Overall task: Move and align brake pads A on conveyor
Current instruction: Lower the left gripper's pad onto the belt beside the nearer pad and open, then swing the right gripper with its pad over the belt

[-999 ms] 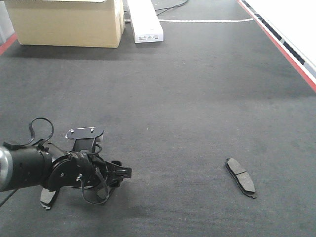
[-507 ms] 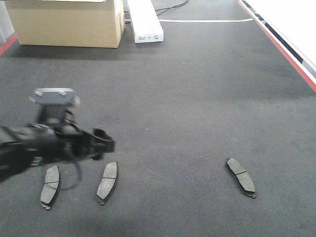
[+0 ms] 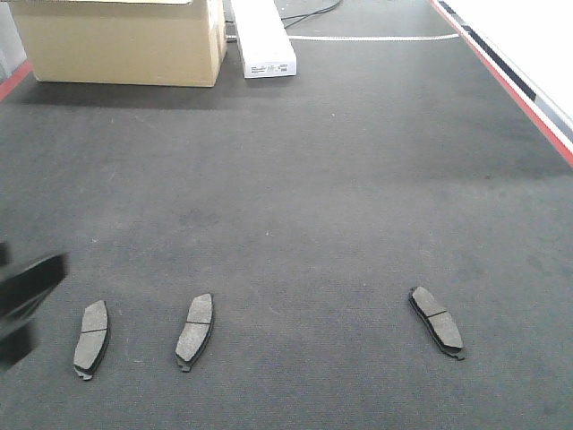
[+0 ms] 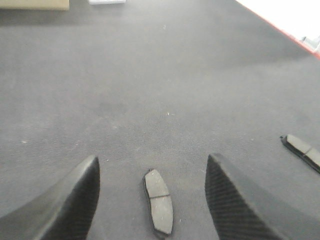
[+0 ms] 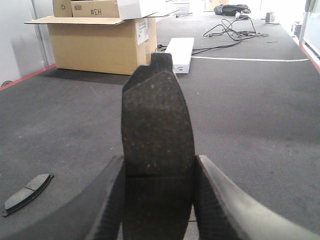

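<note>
dark belt [image 3: 340, 179] ran back to a cardboard box [image 3: 121, 40]. the left claw [image 4: 150, 197], jaws wide and empty, had pulled back off the left edge, uncovering two pads [image 3: 91, 336] [image 3: 196, 330] lying side by side where a second ago it hid them. a third pad [image 3: 436, 320] lay well to the right, askew. the right claw [image 5: 157, 200] gripped the fourth [image 5: 156, 135] upright, likely next to place.

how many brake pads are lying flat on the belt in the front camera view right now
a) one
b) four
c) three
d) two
c) The front view shows three on the conveyor: a left pad, a middle pad and a right pad. A fourth pad shows only in the right wrist view, standing up between the right gripper fingers.
</note>
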Robot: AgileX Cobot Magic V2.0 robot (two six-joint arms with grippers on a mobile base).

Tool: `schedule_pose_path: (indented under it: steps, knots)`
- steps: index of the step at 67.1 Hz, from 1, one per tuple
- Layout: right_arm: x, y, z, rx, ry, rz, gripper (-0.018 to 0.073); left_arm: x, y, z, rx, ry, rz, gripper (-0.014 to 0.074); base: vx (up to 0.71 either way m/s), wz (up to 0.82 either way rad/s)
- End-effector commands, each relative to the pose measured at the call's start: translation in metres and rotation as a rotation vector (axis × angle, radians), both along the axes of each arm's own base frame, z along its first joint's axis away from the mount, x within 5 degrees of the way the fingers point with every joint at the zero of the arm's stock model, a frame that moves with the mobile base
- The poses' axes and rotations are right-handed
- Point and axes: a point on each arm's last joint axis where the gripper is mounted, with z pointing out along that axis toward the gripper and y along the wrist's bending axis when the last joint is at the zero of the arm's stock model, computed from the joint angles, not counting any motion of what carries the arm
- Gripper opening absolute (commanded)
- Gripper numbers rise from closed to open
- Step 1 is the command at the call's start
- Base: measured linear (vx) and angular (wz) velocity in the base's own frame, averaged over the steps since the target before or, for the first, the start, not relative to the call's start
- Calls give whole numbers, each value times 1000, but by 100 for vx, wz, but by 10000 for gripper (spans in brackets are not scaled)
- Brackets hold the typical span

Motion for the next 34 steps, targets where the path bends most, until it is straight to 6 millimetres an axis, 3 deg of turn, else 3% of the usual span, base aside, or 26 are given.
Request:
schedule_pose_path:
  steps: [1, 20, 34]
  knots:
    - [-1, 2, 16, 7, -107, 21, -4, -22, 10, 10, -52, -128, -24, 428, 0, 0]
    - [-1, 2, 16, 7, -107, 21, -4, -68, 35, -23, -51, -290, -48, 428, 0, 0]
    - [-1, 2, 16, 7, -107, 21, -4, -78, 40, -23, -81, -352, -49, 428, 0, 0]
